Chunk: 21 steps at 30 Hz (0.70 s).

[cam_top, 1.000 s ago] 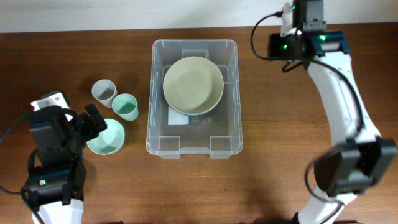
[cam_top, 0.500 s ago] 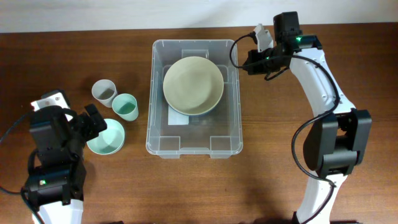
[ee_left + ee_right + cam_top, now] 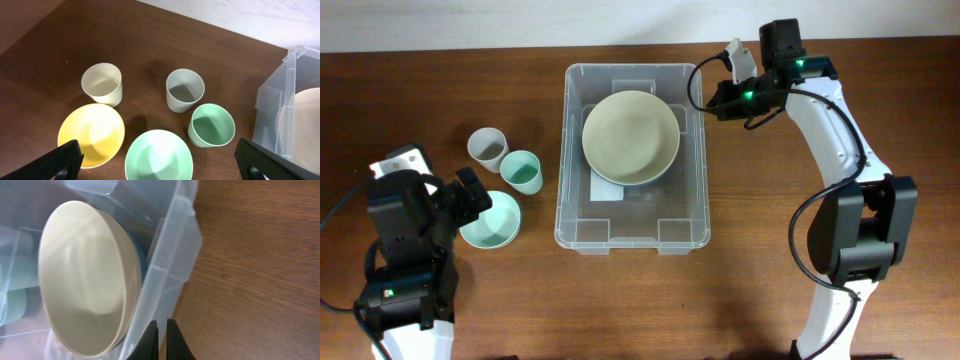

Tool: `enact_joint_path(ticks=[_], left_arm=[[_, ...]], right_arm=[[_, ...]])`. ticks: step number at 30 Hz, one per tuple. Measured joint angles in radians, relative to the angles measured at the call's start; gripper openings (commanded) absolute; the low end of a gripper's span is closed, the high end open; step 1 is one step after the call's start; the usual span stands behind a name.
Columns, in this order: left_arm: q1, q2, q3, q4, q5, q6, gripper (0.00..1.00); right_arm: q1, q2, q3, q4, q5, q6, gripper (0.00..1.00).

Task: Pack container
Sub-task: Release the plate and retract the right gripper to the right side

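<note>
Right now my right gripper [image 3: 161, 330] sits nearly closed, empty, beside the container [image 3: 175, 245] wall; a careless swing could shove it. My left gripper [image 3: 157, 152] gapes wide, empty.

White arm links [image 3: 840, 130], black joints [image 3: 865, 240], black cables [image 3: 793, 238], dark fingers [image 3: 149, 342]

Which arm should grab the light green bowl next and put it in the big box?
Left, probably. The left tool is open right beside the mint bowl. The right tool is shut and sits at the far side of the container, with no loose dishes near it.
</note>
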Motion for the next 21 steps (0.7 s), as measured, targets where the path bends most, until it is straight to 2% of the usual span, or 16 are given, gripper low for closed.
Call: enact_joint_path(ticks=[10, 21], left_arm=[[0.000, 0.000, 0.000, 0.000, 0.000, 0.000, 0.99], [0.000, 0.000, 0.000, 0.000, 0.000, 0.000, 0.99]], right_arm=[[0.016, 0.000, -0.018, 0.014, 0.074, -0.001, 0.04], [0.049, 0.004, -0.021, 0.011, 0.039, -0.065, 0.04]])
